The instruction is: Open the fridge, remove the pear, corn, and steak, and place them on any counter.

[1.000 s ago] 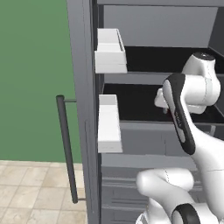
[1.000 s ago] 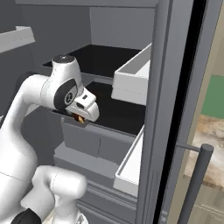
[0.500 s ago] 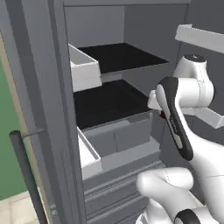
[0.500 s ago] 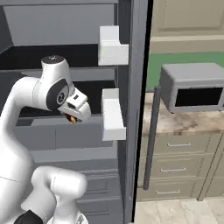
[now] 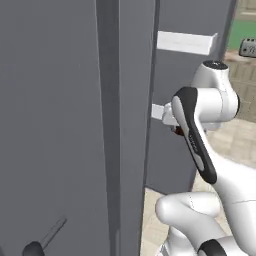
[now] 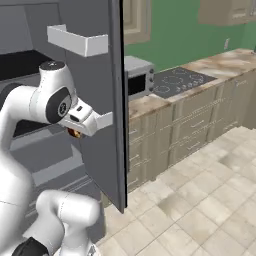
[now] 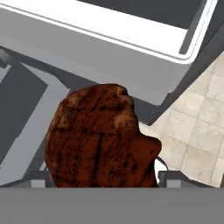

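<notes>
Jaws: spread wide, grasping the steak (image 7: 101,138) between them
Gripper (image 6: 75,132): just beside the open fridge (image 6: 102,115) door
Counter (image 6: 210,67): far right

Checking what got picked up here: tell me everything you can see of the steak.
The steak is a thick, lumpy slab, dark reddish-brown with blackened char marks and a crease down its middle. In the hand view it sits between the claw's two wide-set fingers, apparently held, above the fridge's grey interior and tiled floor. From the right base view only a small brown bit peeks out under the hand, beside the open fridge door.
</notes>
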Available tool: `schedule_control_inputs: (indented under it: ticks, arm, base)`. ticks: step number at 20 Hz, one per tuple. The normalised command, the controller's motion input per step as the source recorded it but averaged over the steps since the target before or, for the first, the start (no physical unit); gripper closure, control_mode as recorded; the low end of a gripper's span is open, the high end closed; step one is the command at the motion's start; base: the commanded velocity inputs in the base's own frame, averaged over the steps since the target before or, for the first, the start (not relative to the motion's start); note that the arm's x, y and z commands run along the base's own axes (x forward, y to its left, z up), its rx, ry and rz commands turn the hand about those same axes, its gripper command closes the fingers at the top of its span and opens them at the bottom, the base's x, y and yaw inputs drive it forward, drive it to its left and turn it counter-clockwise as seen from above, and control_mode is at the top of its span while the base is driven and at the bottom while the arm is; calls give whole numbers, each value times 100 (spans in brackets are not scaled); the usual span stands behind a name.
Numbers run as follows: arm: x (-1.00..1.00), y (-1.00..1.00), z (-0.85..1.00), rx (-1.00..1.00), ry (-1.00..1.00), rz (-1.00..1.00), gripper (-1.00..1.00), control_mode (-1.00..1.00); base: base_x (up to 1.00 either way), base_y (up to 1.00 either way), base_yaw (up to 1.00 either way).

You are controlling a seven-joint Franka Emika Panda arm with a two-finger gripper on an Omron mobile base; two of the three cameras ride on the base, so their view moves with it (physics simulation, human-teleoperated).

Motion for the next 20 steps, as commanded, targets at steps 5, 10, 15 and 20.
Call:
schedule_control_inputs:
  ticks: [5,10,15,20]
  arm:
    - [0,0,0,0,0,0,100,100]
    - [0,0,0,0,0,0,100,100]
    - [0,0,0,0,0,0,100,100]
    - [0,0,0,0,0,0,100,100]
  base:
    - [-79,22,-86]
    - [-49,1,-87]
    - [0,-57,-84]
    - [-2,-55,-82]
